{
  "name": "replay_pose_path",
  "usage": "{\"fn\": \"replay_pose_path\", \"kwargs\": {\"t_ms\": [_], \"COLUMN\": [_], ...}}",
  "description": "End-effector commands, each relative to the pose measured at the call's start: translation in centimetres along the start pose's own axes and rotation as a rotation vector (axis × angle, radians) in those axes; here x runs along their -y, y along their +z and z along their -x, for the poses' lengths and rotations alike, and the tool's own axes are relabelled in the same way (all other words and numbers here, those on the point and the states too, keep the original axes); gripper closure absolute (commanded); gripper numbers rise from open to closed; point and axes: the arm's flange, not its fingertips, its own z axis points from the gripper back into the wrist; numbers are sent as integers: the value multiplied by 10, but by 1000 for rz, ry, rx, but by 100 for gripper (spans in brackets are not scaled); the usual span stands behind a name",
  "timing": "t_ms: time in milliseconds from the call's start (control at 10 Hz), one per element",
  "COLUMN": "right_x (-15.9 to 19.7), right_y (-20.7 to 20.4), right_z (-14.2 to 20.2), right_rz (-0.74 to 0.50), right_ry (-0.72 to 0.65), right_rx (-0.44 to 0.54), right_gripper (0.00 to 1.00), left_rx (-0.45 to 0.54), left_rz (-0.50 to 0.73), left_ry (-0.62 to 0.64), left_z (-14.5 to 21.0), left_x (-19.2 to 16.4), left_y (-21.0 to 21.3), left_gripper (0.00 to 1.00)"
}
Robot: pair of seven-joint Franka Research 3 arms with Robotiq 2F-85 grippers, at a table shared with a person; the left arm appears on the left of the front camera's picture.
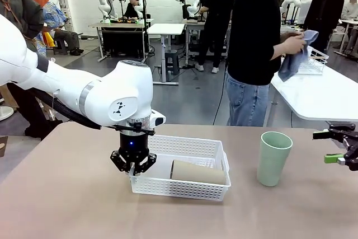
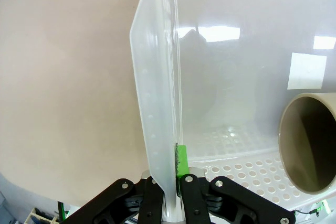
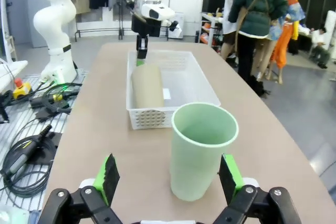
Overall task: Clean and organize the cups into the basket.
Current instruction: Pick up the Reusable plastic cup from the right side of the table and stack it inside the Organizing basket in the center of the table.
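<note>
The white lattice basket lies in the middle of the table with a tan-brown cup on its side inside. My left gripper is shut on the basket's left rim. In the left wrist view the thin basket wall is pinched between the fingers, a green pad presses its inner side, and the tan cup's mouth faces the camera. A mint green cup stands upright right of the basket. My right gripper hangs open beyond it. In the right wrist view the green cup stands just ahead of the spread right gripper.
A person stands at the far side with a blue cloth in both hands. A white wire basket sits on the neighbouring table. Bare tabletop stretches left of and in front of the basket.
</note>
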Motion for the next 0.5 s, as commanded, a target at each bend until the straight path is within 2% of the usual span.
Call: {"fn": "replay_pose_path", "kwargs": {"t_ms": [0,400], "right_x": [22,47], "right_y": [1,-19], "right_z": [23,71], "right_rz": [-48,-20], "right_ry": [-9,-93], "right_rx": [21,-21], "right_gripper": [0,0], "left_rx": [-1,-1], "left_rz": [-4,-4], "left_ry": [-2,-2], "left_z": [0,0], "left_x": [0,0], "left_y": [-2,-2], "left_gripper": [100,100]}}
